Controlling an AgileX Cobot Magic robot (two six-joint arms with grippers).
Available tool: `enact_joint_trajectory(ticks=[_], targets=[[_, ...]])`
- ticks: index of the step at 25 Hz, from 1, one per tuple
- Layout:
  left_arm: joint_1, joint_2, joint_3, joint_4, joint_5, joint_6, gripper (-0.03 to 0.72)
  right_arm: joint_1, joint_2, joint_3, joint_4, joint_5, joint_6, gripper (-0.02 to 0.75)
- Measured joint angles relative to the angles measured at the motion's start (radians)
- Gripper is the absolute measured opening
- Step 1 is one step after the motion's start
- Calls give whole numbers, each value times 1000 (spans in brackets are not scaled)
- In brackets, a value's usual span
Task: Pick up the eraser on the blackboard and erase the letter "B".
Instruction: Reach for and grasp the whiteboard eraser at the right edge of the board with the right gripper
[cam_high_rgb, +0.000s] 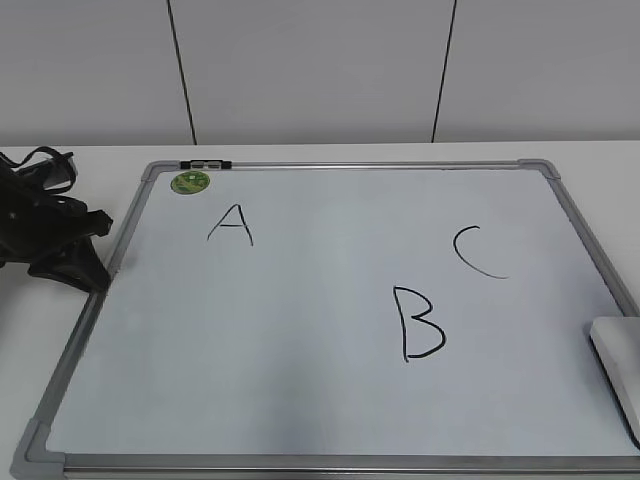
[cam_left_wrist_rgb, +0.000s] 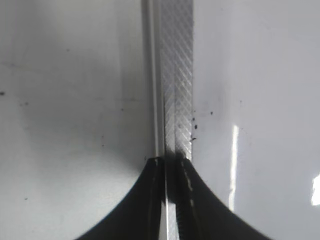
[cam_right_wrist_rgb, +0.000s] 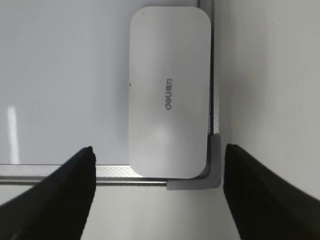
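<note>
Eraser (cam_right_wrist_rgb: 169, 92) lies flat in the blackboard (cam_high_rgb: 300, 400) corner, against the frame; likely light, rigid, smooth plastic, so pinch across its long sides; right tool (cam_right_wrist_rgb: 159, 190) spread wide above it; left tool (cam_left_wrist_rgb: 172, 165) pinched together over the frame.

The eraser (cam_high_rgb: 618, 368) runs off the right edge of the exterior view, only its left part showing. The blackboard (cam_high_rgb: 300, 400) loses its lower right corner and part of its bottom frame to the same picture's border. The left arm (cam_high_rgb: 45, 230) is cut by the left edge, its pincer visible on the board's frame. In the left wrist view, the left pincer (cam_left_wrist_rgb: 172, 200) covers a stretch of the board's frame (cam_left_wrist_rgb: 177, 75), and its base leaves the bottom edge. In the right wrist view, the right pincer's fingers (cam_right_wrist_rgb: 65, 195) are cropped at the bottom, and small print on the eraser (cam_right_wrist_rgb: 169, 92) is hard to read.
</note>
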Motion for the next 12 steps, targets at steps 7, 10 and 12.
enact_joint_trajectory(ticks=[7, 10, 12], targets=[[0, 0, 0, 0, -2, 0, 32, 0, 186, -32, -3, -60, -2, 661], [0, 0, 0, 0, -2, 0, 32, 0, 253, -61, -6, -80, -2, 662], [0, 0, 0, 0, -2, 0, 32, 0, 300, -80, -13, -88, -2, 662]])
